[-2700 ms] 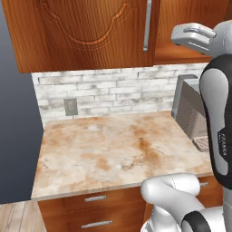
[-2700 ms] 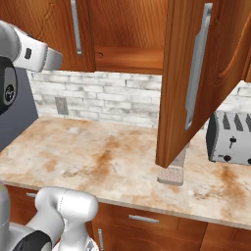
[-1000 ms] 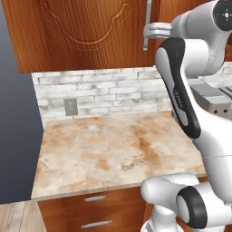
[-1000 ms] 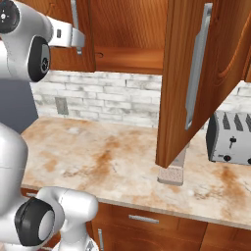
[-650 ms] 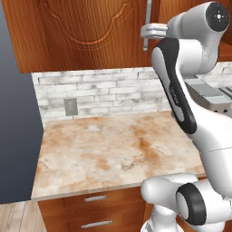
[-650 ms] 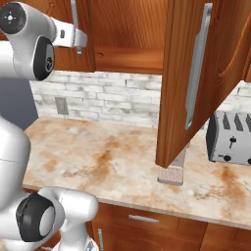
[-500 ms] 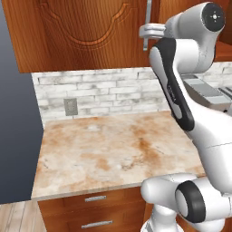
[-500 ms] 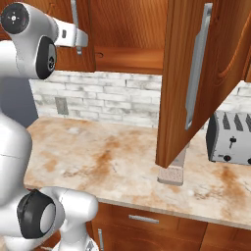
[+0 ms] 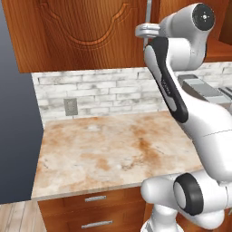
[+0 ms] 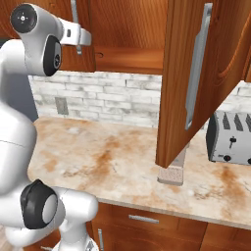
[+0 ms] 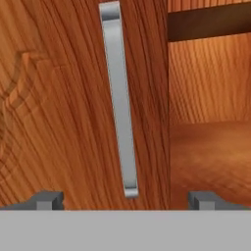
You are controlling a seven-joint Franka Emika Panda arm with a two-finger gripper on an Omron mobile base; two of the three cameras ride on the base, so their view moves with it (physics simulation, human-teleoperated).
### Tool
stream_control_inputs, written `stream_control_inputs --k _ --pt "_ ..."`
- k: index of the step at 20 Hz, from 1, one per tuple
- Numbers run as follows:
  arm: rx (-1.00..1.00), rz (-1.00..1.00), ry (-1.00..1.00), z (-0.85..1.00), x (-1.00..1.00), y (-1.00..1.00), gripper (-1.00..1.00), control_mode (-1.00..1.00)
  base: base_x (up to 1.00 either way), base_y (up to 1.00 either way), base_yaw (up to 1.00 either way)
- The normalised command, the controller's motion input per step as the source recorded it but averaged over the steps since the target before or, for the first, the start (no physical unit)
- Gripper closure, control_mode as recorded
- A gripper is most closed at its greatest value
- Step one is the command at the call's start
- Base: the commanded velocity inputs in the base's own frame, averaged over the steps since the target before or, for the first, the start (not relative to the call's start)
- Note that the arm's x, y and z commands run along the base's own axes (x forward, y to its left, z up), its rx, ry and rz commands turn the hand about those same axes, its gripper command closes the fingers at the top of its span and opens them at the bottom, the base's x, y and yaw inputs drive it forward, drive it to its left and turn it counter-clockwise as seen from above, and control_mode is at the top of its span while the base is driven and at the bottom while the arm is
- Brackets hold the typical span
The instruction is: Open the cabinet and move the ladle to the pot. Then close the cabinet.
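the tool (image 11: 122, 198), the white arm's two-finger end piece, stands spread to its widest and has hold of nothing; its two small dark tips (image 11: 48, 199) sit wide apart with the long vertical silver bar handle (image 11: 120, 98) centred between them and ahead. that spacing looks deliberate: the fingers straddle the bar's line so that a short push forward would bring one tip to each side of it before closing.

the handle belongs to the left door (image 9: 81, 34) of the reddish-brown wooden wall cabinet (image 10: 127, 29), a door with a carved curved-arch panel, and this door is shut. the arm reaches up high from the base to meet it, the tool (image 9: 147, 31) level with the lower part of the bar. right beside the door edge the hand view looks into the cabinet's open interior, a bare wooden shelf (image 11: 211, 147) under a dark crosspiece.

the matching right door (image 10: 196, 78) already stands swung out over the mottled beige stone worktop (image 9: 104, 154), so i judge the opening step half done, with this left door next.

further out, a silver four-slot toaster (image 10: 229, 137) sits on the worktop against the white brick backsplash (image 10: 112, 100). the shelf area in sight holds no ladle or pot that i can make out.
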Motion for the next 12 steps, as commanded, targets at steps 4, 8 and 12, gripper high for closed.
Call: stream_control_inputs --k 4,8,12 --pt "-0.01 0.00 0.00 -0.02 0.25 0.00 -1.00 -1.00 0.00 0.00 0.00" --pt "-0.01 0.00 0.00 -0.01 0.29 0.00 -1.00 -1.00 0.00 0.00 0.00" --pt "-0.01 0.00 0.00 0.00 0.35 0.00 -1.00 -1.00 0.00 0.00 0.00"
